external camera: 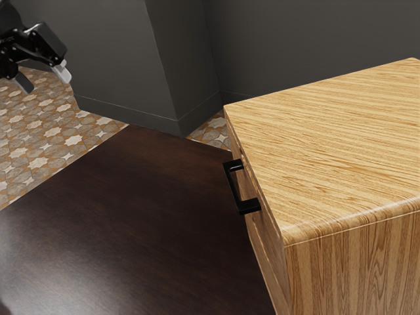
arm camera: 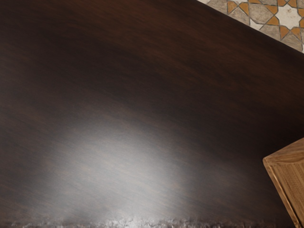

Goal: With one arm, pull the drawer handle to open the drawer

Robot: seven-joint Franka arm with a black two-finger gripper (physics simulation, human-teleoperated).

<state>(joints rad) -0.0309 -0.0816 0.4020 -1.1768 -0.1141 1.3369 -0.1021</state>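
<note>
A light wooden cabinet (external camera: 328,144) stands on the dark table at the exterior view's right. Its drawer front (external camera: 251,197) faces left and sits flush with the cabinet body. A black bar handle (external camera: 235,187) sticks out from that front. My gripper (external camera: 44,77) hangs high at the exterior view's upper left, far from the handle, open with nothing between its fingers. A corner of the cabinet (arm camera: 287,175) shows in the wrist view, off to one side of my hand.
The dark brown table top (external camera: 131,223) spreads between my hand and the cabinet. Patterned floor tiles (external camera: 46,125) lie beyond the table's edge. Grey walls (external camera: 164,52) rise behind. The same dark table top (arm camera: 142,118) lies under my hand.
</note>
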